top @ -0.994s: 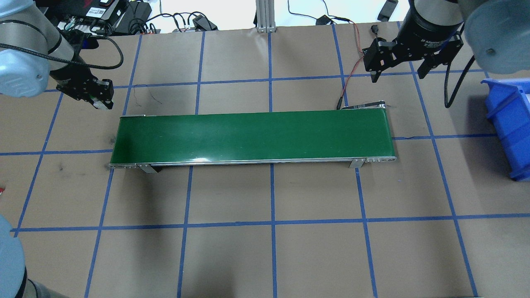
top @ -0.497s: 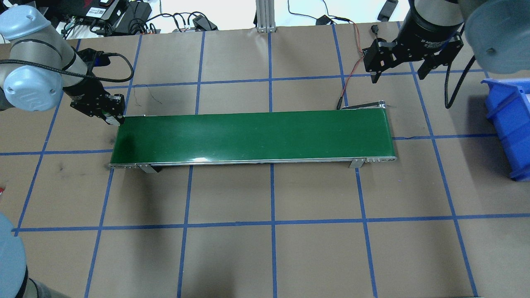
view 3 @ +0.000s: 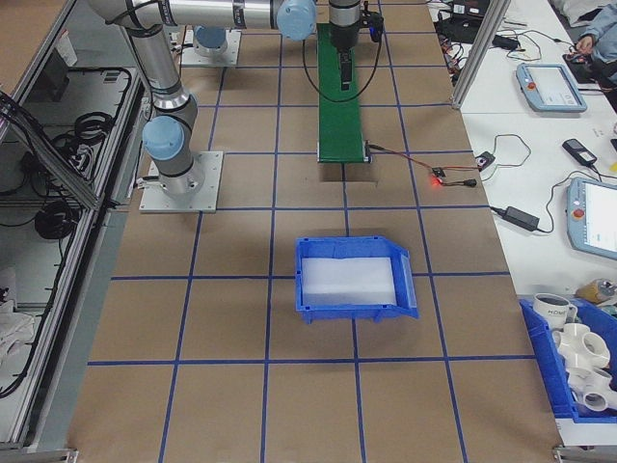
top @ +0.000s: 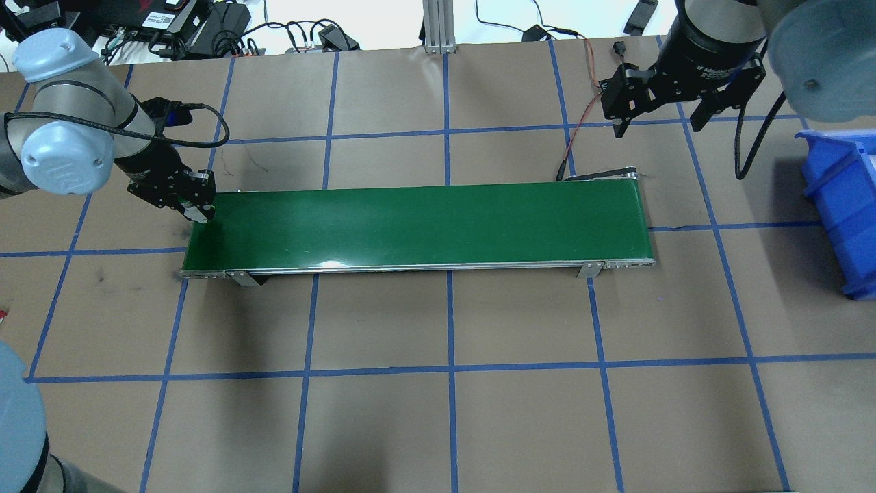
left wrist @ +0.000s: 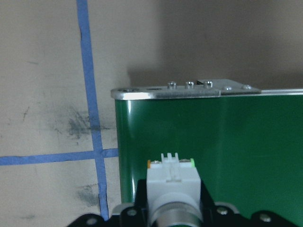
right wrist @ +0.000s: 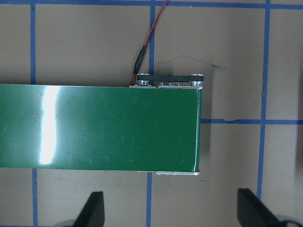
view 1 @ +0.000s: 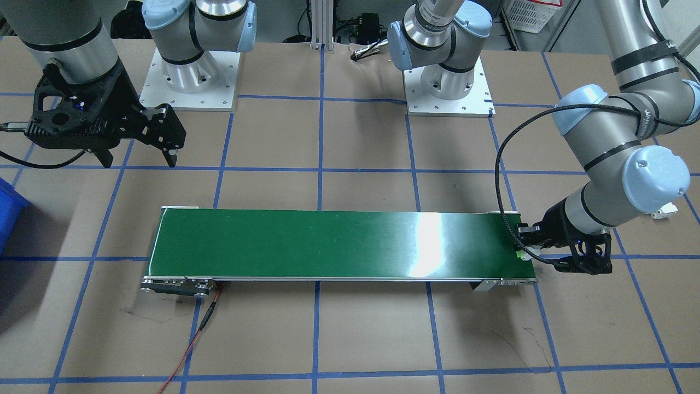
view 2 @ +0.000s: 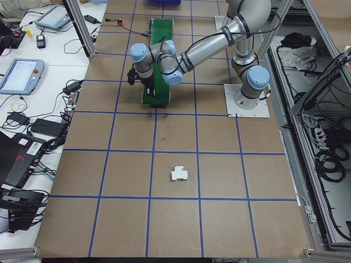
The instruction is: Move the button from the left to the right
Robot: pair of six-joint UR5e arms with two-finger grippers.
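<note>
Left gripper (top: 199, 211) has moved from beside the belt's left end to over its corner since half a second ago; right arm hasn't budged.

Left gripper is clamped on the button (left wrist: 171, 183): white body and light-green base stick out past the fingertips in the left wrist view, with the conveyor belt (top: 417, 226) directly under and ahead of it. From the front-facing camera a sliver of light green (view 1: 520, 253) shows at the fingertips, right at the belt's end edge. Can't tell if the button touches the belt surface.

Right gripper (top: 660, 116) hangs above the table near the belt's far end, fingers (right wrist: 93, 210) spread wide, nothing between them. Belt's end roller and the red wire (right wrist: 150, 32) sit ahead of it in its wrist view.

Blue bin (top: 840, 205) is off to the right gripper's outer side, well apart from the belt.
</note>
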